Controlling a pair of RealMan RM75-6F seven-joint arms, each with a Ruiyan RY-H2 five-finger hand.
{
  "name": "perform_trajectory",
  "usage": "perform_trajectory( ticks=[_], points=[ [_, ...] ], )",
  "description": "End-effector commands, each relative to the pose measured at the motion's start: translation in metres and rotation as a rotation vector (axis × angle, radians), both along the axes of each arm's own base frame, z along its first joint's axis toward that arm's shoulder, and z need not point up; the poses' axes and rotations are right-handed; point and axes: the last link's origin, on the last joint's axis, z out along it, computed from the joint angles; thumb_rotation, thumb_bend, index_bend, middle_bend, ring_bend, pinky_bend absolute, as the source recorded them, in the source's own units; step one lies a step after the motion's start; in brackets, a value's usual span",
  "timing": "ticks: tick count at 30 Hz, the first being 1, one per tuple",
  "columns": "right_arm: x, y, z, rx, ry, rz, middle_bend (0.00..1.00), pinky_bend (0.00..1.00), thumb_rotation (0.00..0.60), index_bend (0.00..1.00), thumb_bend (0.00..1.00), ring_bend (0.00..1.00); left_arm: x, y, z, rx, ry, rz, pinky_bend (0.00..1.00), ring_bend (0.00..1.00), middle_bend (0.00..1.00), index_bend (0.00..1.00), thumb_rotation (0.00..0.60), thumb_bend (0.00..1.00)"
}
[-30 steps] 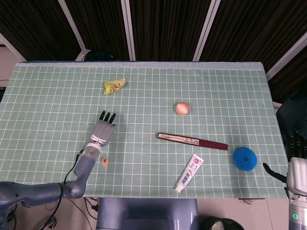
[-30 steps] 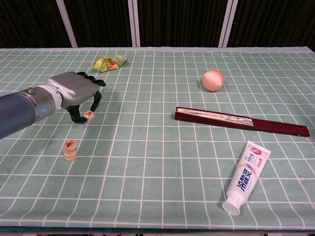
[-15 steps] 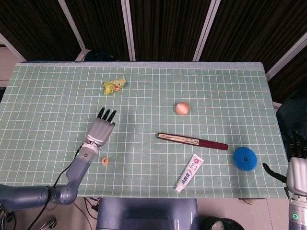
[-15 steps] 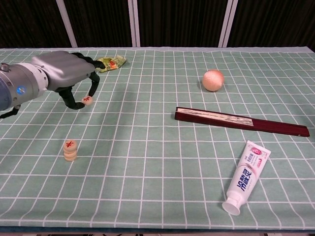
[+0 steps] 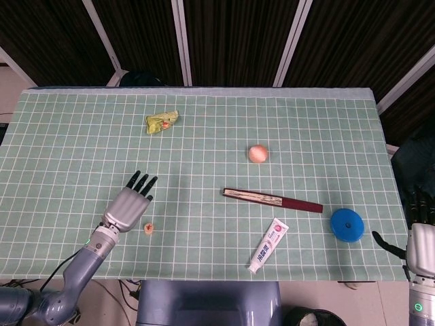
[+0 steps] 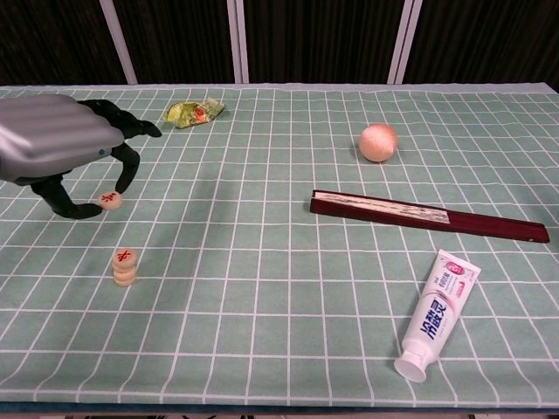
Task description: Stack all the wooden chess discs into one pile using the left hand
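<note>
Since a second ago my left hand [image 6: 61, 144] has swung toward the near-left part of the bench [image 5: 326, 136], carrying the disc [image 6: 110, 200] along. I have that disc pinched between the thumb and one of the fingers [image 6: 129, 168], red mark facing up, held above the cloth; the other fingers are reaching forward, clear of it. It hangs just behind the pile of discs [image 6: 124, 267], above it but not over it — apart, not touching. From the head view the pile [image 5: 148, 229] sits just to the right of the hand [image 5: 128, 208].

My right hand [image 5: 421, 234] stays off the bench at the far right edge, fingers spread, nothing in it.

Further along lie a green wrapper [image 6: 194, 112], a peach-coloured ball [image 6: 378, 142], a closed dark-red fan [image 6: 428, 216], a toothpaste tube [image 6: 436, 314] and a blue lid [image 5: 346, 225].
</note>
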Motion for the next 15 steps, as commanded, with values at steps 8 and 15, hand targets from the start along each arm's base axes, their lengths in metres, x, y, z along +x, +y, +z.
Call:
perform_trajectory(
  ticks=[8, 15],
  points=[
    [0.0, 0.0, 0.0, -0.001, 0.001, 0.0, 0.01, 0.0, 0.6, 0.09, 0.23, 0.0, -0.016, -0.018, -0.006, -0.027, 0.023, -0.043, 0.0, 0.0, 0.0, 0.5, 0.6, 0.31],
    [0.0, 0.0, 0.0, -0.005, 0.001, 0.001, 0.01, 0.0, 0.6, 0.09, 0.23, 0.0, -0.014, -0.024, -0.021, -0.061, 0.032, -0.077, 0.0, 0.0, 0.0, 0.5, 0.6, 0.31]
  ],
)
